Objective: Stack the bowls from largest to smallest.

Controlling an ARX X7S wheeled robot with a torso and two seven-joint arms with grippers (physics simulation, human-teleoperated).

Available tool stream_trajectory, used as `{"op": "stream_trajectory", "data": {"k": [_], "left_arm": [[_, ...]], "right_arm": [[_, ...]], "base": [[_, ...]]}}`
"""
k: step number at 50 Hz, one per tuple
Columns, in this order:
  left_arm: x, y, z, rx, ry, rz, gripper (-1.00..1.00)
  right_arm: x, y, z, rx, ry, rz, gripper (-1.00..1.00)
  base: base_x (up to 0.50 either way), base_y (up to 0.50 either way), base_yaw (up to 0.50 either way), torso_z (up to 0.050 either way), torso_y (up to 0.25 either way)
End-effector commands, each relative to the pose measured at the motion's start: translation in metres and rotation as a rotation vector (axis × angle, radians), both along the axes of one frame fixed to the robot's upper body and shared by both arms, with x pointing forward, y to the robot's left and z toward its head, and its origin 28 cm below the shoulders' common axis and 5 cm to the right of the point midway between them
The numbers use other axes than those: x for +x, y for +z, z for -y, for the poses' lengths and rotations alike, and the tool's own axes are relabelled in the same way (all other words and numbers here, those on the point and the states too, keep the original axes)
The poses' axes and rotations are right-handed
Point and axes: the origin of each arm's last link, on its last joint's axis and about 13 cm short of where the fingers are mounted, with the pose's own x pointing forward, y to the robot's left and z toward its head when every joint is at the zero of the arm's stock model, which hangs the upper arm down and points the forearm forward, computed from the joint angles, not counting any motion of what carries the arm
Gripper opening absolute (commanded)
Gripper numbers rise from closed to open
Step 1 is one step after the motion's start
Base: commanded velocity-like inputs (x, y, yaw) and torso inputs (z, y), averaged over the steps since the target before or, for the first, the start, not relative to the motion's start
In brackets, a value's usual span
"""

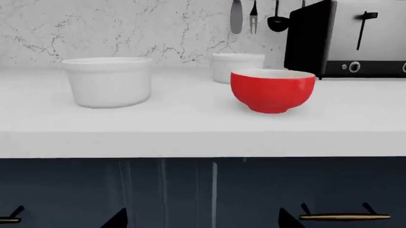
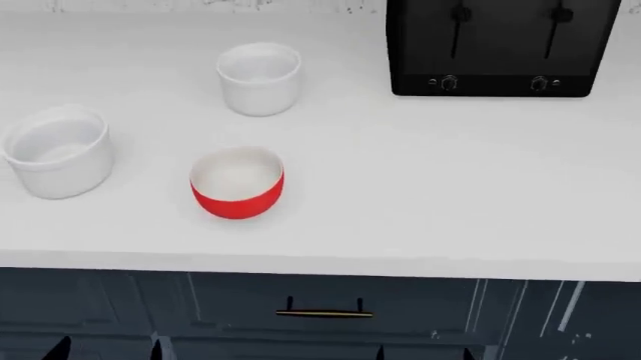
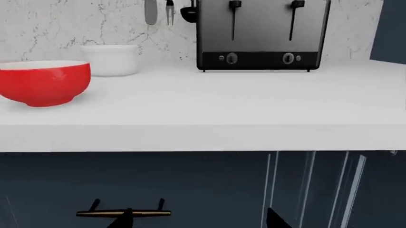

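Observation:
Three bowls stand on the white counter (image 2: 431, 195). The large white bowl (image 2: 58, 150) (image 1: 108, 81) is at the left. The red bowl (image 2: 237, 182) (image 1: 273, 90) (image 3: 43, 82), white inside, sits nearest the front edge. The smaller straight-sided white bowl (image 2: 260, 77) (image 1: 238, 66) (image 3: 113, 59) stands behind it, near the wall. All three are apart and upright. My left gripper (image 2: 107, 351) (image 1: 203, 221) and right gripper (image 2: 422, 354) (image 3: 199, 221) hang open and hold nothing, below the counter edge in front of the dark cabinets.
A black toaster (image 2: 496, 45) (image 1: 345, 38) (image 3: 260, 33) stands at the back right of the counter. Utensils (image 1: 254, 16) hang on the marble wall. A brass drawer handle (image 2: 323, 313) (image 3: 123, 213) sticks out of the cabinet front below the counter.

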Motion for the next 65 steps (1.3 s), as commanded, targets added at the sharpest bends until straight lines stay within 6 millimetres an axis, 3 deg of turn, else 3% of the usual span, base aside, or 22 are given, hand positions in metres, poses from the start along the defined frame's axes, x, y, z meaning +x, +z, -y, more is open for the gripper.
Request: {"op": "stream_trajectory", "data": {"k": [1, 13, 36, 37, 38, 52, 55, 57, 59, 63, 65], "left_arm": [[0.001, 0.001, -0.001, 0.0, 0.008, 0.004, 1.0], [-0.004, 0.0, -0.003, -0.003, 0.021, -0.002, 1.0], [-0.001, -0.002, -0.002, 0.002, 0.023, -0.028, 1.0], [0.019, 0.005, 0.003, 0.034, -0.025, 0.084, 1.0], [-0.001, -0.002, -0.002, 0.005, 0.024, -0.035, 1.0], [0.003, -0.002, -0.002, 0.019, 0.032, -0.059, 1.0], [0.0, 0.016, -0.004, -0.049, 0.073, -0.008, 1.0], [-0.003, 0.031, -0.005, -0.039, 0.063, -0.039, 1.0], [-0.007, 0.058, -0.008, 0.002, 0.039, -0.079, 1.0], [-0.016, 0.108, -0.008, 0.044, 0.061, -0.062, 1.0], [-0.02, 0.122, -0.006, 0.05, 0.047, -0.057, 1.0]], "right_arm": [[0.0, 0.001, -0.001, 0.005, 0.003, 0.008, 1.0], [-0.001, 0.001, -0.001, 0.002, 0.003, 0.012, 1.0], [0.0, 0.001, -0.001, 0.014, 0.006, 0.0, 1.0], [0.006, -0.001, -0.01, 0.008, 0.09, -0.006, 1.0], [0.0, 0.001, -0.001, 0.014, 0.006, 0.0, 1.0], [0.001, 0.001, 0.001, 0.026, 0.0, -0.029, 1.0], [0.003, 0.014, 0.002, 0.03, 0.008, -0.039, 1.0], [0.005, 0.037, 0.003, 0.029, 0.001, -0.037, 1.0], [0.006, 0.071, 0.006, 0.025, -0.007, 0.025, 1.0], [0.004, 0.104, 0.015, -0.004, -0.018, 0.078, 1.0], [0.004, 0.115, 0.018, 0.017, -0.038, 0.09, 1.0]], "base": [[0.16, 0.5, 0.0, 0.0, 0.0], [0.14, 0.5, 0.0, 0.0, 0.0], [0.0, 0.11, 0.0, 0.0, 0.0], [0.0, 0.0, 0.0, 0.0, 0.0], [0.0, 0.0, 0.0, 0.0, 0.0], [0.0, 0.0, 0.0, 0.0, 0.0], [0.0, 0.0, 0.0, 0.0, 0.0], [0.0, 0.0, 0.0, 0.0, 0.0], [0.0, 0.0, 0.0, 0.0, 0.0], [0.0, 0.0, 0.0, 0.0, 0.0], [0.0, 0.0, 0.0, 0.0, 0.0]]}}
